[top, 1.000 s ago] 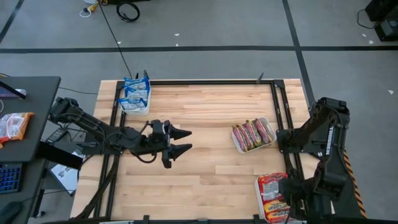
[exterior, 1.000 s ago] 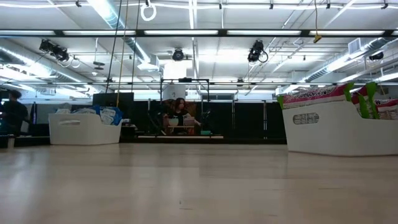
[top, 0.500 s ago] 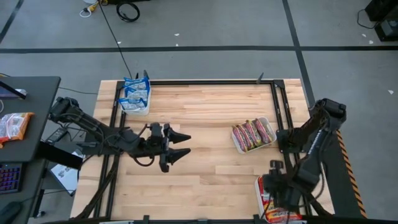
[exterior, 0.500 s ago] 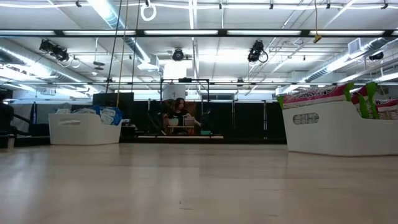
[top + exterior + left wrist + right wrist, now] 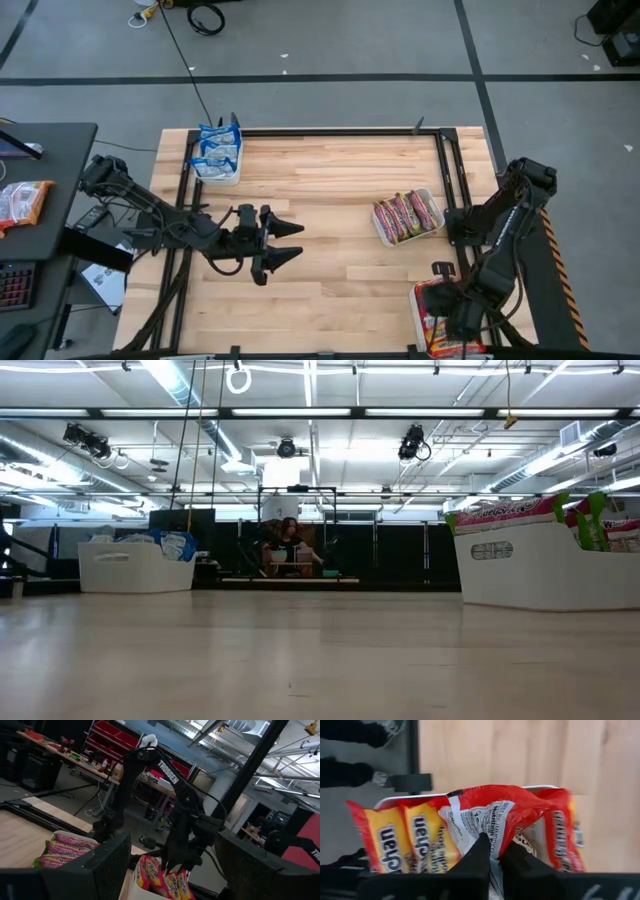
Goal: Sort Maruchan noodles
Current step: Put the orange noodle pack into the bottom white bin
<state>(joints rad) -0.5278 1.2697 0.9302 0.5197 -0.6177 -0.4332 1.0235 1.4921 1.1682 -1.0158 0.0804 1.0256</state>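
Note:
The Maruchan noodles sit in three white trays: blue-white packets (image 5: 218, 152) at the far left, pinkish packets (image 5: 407, 216) at the right, and red and yellow packets (image 5: 432, 330) at the near right corner. My right gripper (image 5: 496, 851) points down into the near right tray (image 5: 418, 300), shut on a red packet (image 5: 495, 810). That packet bulges above the yellow ones (image 5: 390, 840) beside it. My left gripper (image 5: 292, 243) hovers open over bare wood left of centre, pointing at the table's right edge. In the left wrist view the right arm (image 5: 180, 810) stands over the red and yellow packets (image 5: 162, 879). My right gripper pinches the red packet's white printed back (image 5: 485, 822) between its two fingertips, coming from above and pointing down. The packet bulges up at the fingers, while its lower part stays in the tray among the other packets. One layer or a fold, I cannot tell.
Black frame rails (image 5: 445, 180) run along the table's sides and far edge. Bare wood (image 5: 340, 180) lies between the three trays. The low view shows one white tray (image 5: 135, 565) at the left and another white tray (image 5: 545, 565) at the right. A desk (image 5: 40, 220) stands beyond the left edge.
My right arm has swung toward the table's left, bringing its gripper down over the near right tray of red and yellow packets. My left gripper has drifted a little toward the table's near edge and stays open.

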